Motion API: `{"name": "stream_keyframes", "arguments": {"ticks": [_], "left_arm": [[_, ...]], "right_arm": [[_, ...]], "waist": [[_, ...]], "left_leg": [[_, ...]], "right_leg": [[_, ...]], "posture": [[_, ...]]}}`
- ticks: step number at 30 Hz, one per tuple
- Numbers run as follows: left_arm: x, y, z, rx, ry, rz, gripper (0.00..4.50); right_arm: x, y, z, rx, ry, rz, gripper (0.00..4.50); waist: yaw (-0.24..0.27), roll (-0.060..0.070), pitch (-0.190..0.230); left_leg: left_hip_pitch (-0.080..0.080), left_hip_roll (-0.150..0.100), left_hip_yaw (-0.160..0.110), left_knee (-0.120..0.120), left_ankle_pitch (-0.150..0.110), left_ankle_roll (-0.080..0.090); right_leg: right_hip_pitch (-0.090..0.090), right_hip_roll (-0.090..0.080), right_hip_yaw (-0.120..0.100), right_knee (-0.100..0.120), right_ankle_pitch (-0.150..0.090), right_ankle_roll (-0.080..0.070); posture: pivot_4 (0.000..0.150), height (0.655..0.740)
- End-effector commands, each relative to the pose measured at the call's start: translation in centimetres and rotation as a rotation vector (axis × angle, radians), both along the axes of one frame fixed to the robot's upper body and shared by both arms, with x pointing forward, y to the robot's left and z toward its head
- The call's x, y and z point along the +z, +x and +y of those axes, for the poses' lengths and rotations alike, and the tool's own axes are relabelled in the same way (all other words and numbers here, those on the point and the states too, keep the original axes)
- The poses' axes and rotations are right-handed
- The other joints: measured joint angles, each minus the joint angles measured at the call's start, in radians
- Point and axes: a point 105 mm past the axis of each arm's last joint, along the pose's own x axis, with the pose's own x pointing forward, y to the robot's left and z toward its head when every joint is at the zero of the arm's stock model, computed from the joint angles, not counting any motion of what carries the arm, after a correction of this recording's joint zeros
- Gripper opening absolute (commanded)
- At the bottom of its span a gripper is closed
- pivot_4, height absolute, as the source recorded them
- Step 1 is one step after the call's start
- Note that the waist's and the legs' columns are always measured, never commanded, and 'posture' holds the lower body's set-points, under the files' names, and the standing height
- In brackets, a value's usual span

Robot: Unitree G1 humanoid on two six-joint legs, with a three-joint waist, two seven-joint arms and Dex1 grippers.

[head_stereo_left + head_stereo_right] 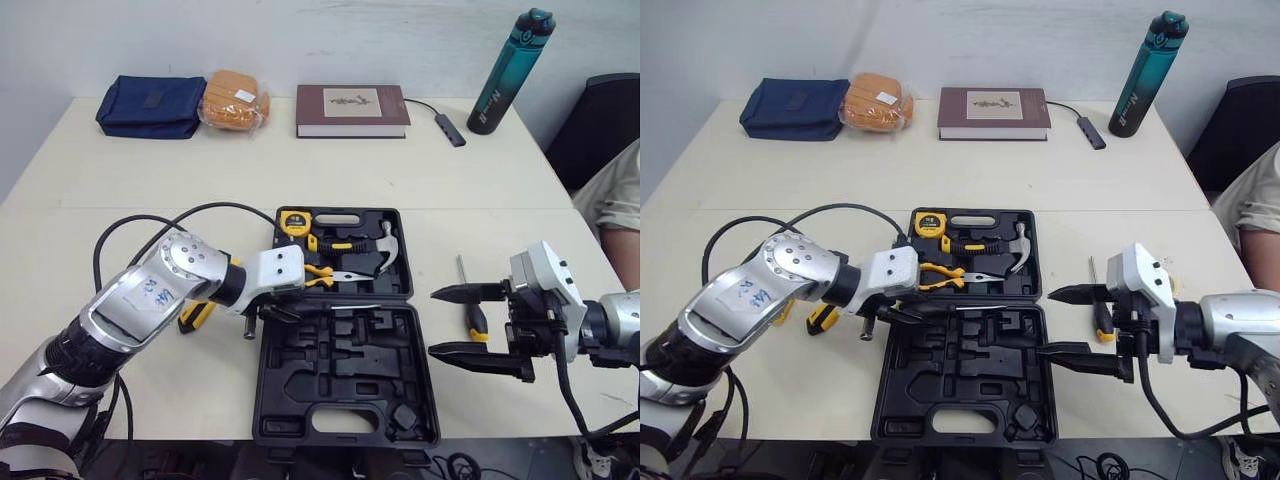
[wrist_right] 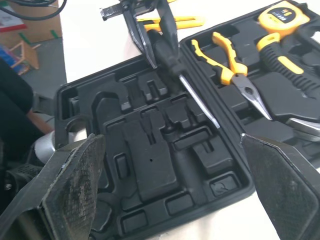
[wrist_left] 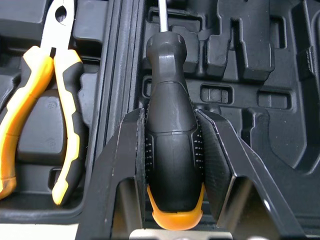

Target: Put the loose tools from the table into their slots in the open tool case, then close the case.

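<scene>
On the cream table [image 1: 150, 190] (head views): open black moulded-plastic tool case [image 1: 345, 385]; left gripper [image 1: 280, 314] at its hinge line, right gripper [image 1: 432, 322] just off its right edge, jaws wide apart. Left wrist: ribbed pads [image 3: 125, 165] clamped on a glossy black screwdriver [image 3: 172, 150] handle (orange butt cap), slim steel shaft over the recessed tray, beside yellow-handled pliers [image 3: 55, 100]. Right wrist: flat woven-textured fingers [image 2: 70, 175] splayed.

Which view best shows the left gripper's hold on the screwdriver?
Left wrist view: the screwdriver sits close up, handle clamped between both fingers. The right wrist view shows its shaft over the tool case; eye views show it small.
</scene>
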Motion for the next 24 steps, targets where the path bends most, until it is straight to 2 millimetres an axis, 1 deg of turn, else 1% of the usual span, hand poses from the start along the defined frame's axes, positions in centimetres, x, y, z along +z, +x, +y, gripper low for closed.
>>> {"name": "stream_keyframes", "arguments": {"ticks": [1,5,15,24], "left_arm": [[0.3,-0.6,-1.0,-0.063,0.036,-0.037,0.84],[0.0,-0.5,-1.1,-0.073,0.063,-0.046,0.84],[-0.8,0.4,-1.5,-0.048,0.096,-0.059,0.84],[-0.7,0.6,-0.7,-0.044,0.130,-0.059,0.84]], "right_arm": [[0.7,-0.2,0.1,-0.004,-0.009,-0.044,4.50],[0.3,-0.2,-0.1,-0.015,-0.022,-0.041,4.50],[-0.4,0.2,-0.2,-0.032,-0.047,-0.054,4.50],[-0.6,0.4,-0.2,-0.037,-0.047,-0.061,4.50]], "waist": [[0.001,0.000,0.000],[0.001,0.000,0.000],[0.003,0.000,0.000],[0.002,0.000,0.000]], "left_leg": [[0.000,0.000,0.000,0.000,0.000,0.000],[0.000,0.000,0.000,0.000,0.000,0.000],[0.000,0.000,0.000,0.001,0.000,0.000],[0.000,0.000,0.000,0.002,0.001,-0.001]], "right_leg": [[0.000,0.000,0.000,0.000,0.000,0.000],[0.000,0.000,0.000,0.000,0.000,0.000],[0.000,0.000,0.000,0.000,0.000,0.000],[0.000,0.001,0.000,0.001,0.000,0.000]], "posture": [[0.150,0.7400],[0.150,0.7400],[0.150,0.7400],[0.150,0.7400]]}}
